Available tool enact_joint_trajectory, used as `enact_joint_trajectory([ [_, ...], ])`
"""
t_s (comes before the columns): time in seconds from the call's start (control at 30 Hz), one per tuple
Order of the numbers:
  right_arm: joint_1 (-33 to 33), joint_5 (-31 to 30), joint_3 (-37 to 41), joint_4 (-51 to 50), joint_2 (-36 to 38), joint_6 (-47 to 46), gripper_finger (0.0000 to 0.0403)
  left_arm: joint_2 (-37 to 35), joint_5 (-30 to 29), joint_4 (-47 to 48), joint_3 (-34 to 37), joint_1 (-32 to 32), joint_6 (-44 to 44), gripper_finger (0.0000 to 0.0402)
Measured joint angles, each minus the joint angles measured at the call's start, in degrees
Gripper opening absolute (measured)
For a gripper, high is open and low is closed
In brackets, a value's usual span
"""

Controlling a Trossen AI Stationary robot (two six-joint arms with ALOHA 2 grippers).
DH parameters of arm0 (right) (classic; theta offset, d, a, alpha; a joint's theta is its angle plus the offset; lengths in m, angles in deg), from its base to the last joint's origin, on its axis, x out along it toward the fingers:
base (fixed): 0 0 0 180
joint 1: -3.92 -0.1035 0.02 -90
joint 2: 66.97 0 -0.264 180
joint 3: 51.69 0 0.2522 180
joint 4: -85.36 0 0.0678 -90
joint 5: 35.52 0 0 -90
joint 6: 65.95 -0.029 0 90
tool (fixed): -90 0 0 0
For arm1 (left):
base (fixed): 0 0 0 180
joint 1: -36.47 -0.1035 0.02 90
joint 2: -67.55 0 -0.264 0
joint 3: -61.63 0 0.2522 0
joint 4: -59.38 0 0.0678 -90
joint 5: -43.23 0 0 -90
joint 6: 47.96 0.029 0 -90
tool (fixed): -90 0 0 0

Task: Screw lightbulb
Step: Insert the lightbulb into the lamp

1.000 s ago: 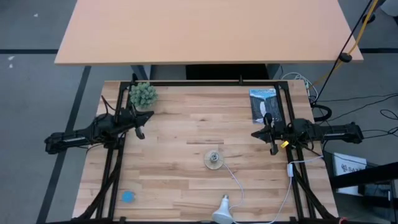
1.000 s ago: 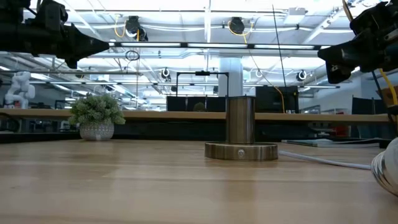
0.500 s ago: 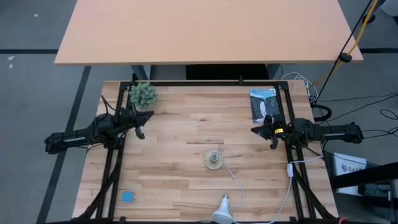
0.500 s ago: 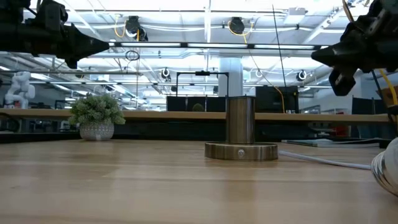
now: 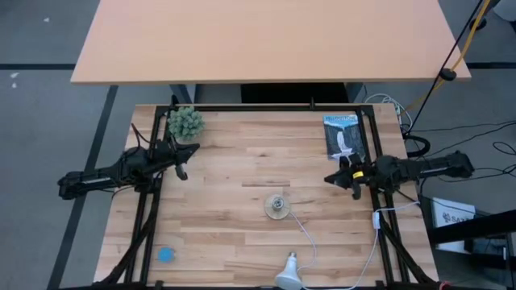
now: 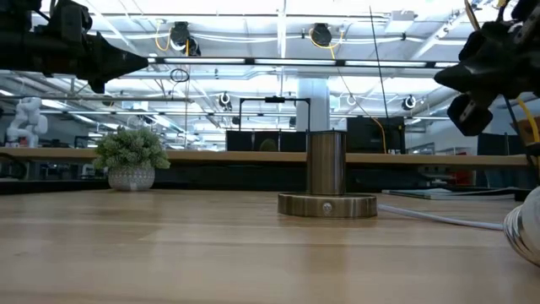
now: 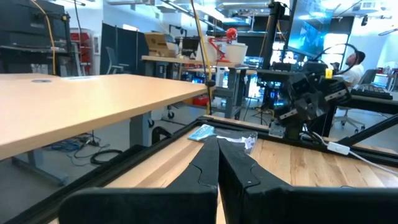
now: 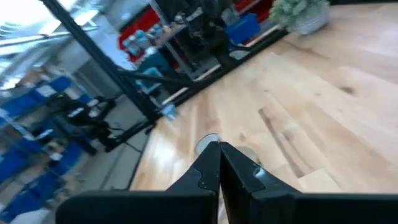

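The white lightbulb (image 5: 289, 272) lies on its side at the table's near edge, right of centre; its globe shows at the right edge of the low view (image 6: 525, 226). The round metallic socket (image 5: 277, 207) stands on its flat base mid-table, its white cord (image 5: 304, 234) trailing toward the near edge; it also shows in the low view (image 6: 326, 181). My right gripper (image 5: 332, 178) hovers shut above the table, to the right of the socket. My left gripper (image 5: 190, 150) hovers shut at the left, near the small plant.
A small potted plant (image 5: 185, 122) stands at the far left corner. A dark booklet (image 5: 344, 135) lies at the far right. A blue disc (image 5: 165, 254) lies near the front left. A white cable (image 5: 372, 242) runs along the right side. Bare wood lies around the socket.
My right gripper has rolled about its own length, shifting slightly toward the table's near edge and the socket. My left arm has kept still.
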Motion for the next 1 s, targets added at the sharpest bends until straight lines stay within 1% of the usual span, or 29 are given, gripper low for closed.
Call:
enact_joint_trajectory([
  [0.1,-3.65,-5.85,-3.82,0.08,-7.36,1.32,0.0,0.01,0.0,0.0,0.0,0.0,0.0,0.0],
  [0.2,-6.83,-10.8,-9.82,-2.61,-17.26,1.7,0.0,0.01,0.0,0.0,-0.01,0.0,0.0,0.0],
  [0.27,-8.36,-12.9,-14.99,-8.25,-24.87,0.38,0.0,0.0,0.0,0.0,0.0,0.0,0.0,0.0],
  [0.33,-9.48,-13.18,-20.93,-16.51,-33.1,-2.47,0.0,0.0,0.0,0.0,0.0,0.0,0.0,0.0],
  [0.4,-10.41,-12.66,-27.33,-26.75,-41.18,-5.99,0.0,0.01,0.0,0.0,-0.01,0.0,0.0,0.0],
  [0.47,-11.17,-9.99,-33.83,-36.49,-48.89,-8.84,0.0,0.0,0.0,0.0,0.0,0.0,0.0,0.0],
  [0.53,-12.04,-5.51,-39.75,-43.88,-55.75,-10.12,0.0,0.01,0.0,0.0,-0.01,0.0,0.0,0.0],
  [0.6,-13.38,-1.15,-44.97,-48.83,-61.55,-11.12,0.0,0.01,0.0,0.0,0.0,0.0,0.0,0.0],
  [0.7,-16.09,1.88,-51.8,-50.24,-68.31,-12.54,0.0,0.02,0.0,0.0,0.0,0.0,0.0,0.0],
  [0.9,-21.61,2.25,-63.49,-50.34,-79.21,-21.02,0.0,0.02,0.0,0.0,-0.02,0.0,0.0,0.0],
  [1.0,-24.3,3.55,-68.51,-50.35,-84.57,-25.41,0.0,0.01,0.0,0.0,-0.01,0.0,0.0,0.0],
])
